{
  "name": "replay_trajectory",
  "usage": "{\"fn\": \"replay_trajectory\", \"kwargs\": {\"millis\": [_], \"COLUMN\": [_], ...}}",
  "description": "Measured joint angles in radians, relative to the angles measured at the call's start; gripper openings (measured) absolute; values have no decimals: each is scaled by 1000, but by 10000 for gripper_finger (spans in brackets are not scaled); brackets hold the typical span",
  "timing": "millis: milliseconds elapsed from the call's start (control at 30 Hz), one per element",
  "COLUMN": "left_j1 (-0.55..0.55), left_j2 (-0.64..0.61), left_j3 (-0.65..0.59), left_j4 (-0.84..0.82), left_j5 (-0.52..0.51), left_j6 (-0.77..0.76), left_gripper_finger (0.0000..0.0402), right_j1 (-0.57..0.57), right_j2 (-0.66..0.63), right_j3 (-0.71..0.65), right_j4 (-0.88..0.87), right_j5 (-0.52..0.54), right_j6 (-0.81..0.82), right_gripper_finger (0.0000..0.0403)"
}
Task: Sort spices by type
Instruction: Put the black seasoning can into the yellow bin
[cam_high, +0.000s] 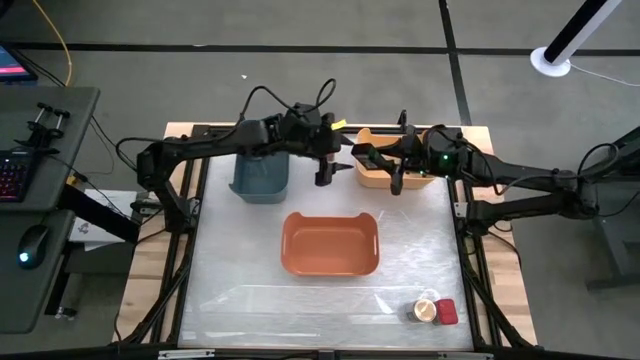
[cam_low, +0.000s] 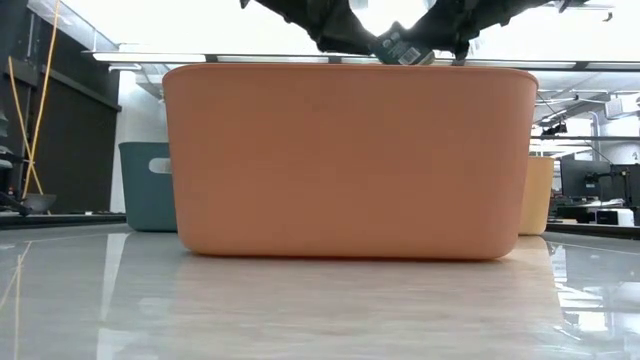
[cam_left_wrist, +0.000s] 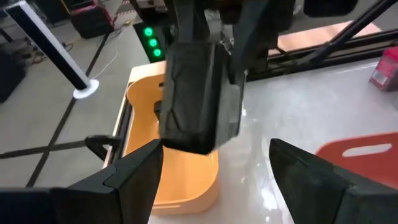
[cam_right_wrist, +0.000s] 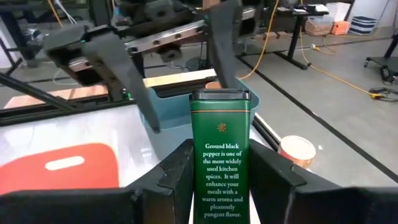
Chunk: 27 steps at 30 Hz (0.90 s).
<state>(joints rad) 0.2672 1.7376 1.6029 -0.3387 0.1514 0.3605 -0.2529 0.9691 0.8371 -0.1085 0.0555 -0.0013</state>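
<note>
At the table's near right corner wait a round tan-lidded jar and a red square tin, just beside each other. The orange plastic bin sits mid-table. Above the far edge, between the blue bin and yellow bin, the right gripper clamps a dark green pepper tin upright. The left gripper faces it, fingers spread. This looks like a handover: the left should close squarely on flat sides before the right lets go.
</note>
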Motion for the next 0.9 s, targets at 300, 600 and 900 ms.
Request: {"fn": "replay_trajectory", "kwargs": {"millis": [300, 600, 900], "left_j1": [1, 51, 77], "left_j2": [1, -2, -4], "left_j3": [1, 1, 1], "left_j4": [49, 10, 353], "left_j5": [8, 153, 396], "left_j6": [-19, -249, -512], "left_gripper_finger": [278, 278, 278], "right_j1": [48, 52, 53], "right_j2": [1, -12, -12], "right_j3": [0, 0, 0], "right_j4": [53, 278, 422], "right_j5": [0, 17, -4], "right_j6": [-7, 1, 72], "right_gripper_finger": [124, 124, 124]}}
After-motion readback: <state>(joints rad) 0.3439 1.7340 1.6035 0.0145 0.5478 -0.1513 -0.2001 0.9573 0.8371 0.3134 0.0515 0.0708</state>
